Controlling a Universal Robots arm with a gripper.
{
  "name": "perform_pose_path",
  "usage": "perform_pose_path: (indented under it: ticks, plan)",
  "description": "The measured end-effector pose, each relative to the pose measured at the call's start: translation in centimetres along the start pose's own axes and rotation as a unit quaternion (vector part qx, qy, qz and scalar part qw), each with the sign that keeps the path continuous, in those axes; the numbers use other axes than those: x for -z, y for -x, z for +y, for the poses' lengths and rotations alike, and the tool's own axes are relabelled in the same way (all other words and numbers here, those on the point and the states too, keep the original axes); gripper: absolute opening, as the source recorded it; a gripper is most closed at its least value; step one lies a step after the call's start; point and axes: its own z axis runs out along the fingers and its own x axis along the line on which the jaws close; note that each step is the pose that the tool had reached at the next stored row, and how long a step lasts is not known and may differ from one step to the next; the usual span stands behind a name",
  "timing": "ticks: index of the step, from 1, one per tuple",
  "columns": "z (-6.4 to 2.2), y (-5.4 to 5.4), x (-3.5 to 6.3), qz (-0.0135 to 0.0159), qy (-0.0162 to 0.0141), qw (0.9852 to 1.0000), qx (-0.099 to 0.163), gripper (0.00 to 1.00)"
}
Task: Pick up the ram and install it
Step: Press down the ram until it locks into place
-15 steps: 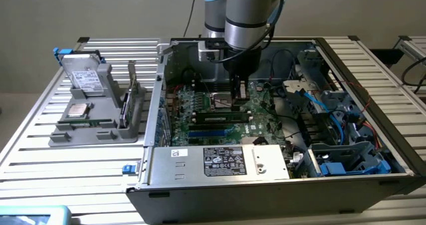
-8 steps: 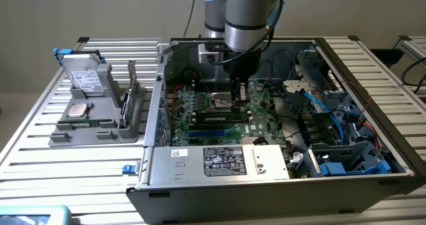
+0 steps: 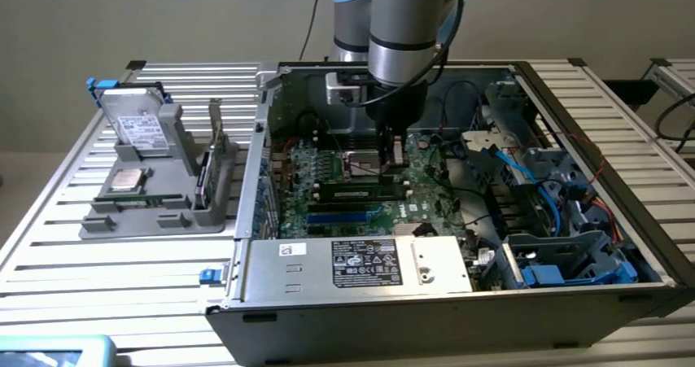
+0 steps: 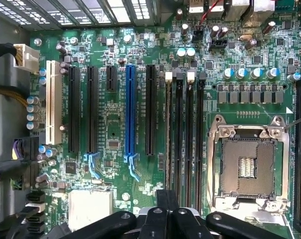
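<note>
Slatted table (image 3: 65, 245), open computer case (image 3: 456, 310), gripper (image 4: 166, 199) closed over motherboard (image 4: 115, 144), ram (image 3: 350, 194) seated.

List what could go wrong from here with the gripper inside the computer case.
1. The shut gripper hangs close over the memory slots, right beside the open processor socket. A sideways slip could damage the socket's bare contacts.
2. Loose blue cables lie inside the case, near the arm. A wide move might snag them.
</note>
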Motion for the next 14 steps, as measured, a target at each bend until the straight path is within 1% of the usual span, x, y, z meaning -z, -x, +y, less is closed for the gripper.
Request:
perform_pose_path:
  ticks: [3,6,9,14]
  plan:
    - [-0.04,0.19,-0.09,0.0005,-0.0001,1.0000,0.000,0.11]
    - [-0.05,0.20,-0.18,0.0020,0.0000,1.0000,0.000,0.11]
    - [-0.06,0.22,-0.34,0.0028,-0.0001,1.0000,0.000,0.11]
    - [-0.15,0.24,-0.59,0.0031,-0.0001,1.0000,0.000,0.11]
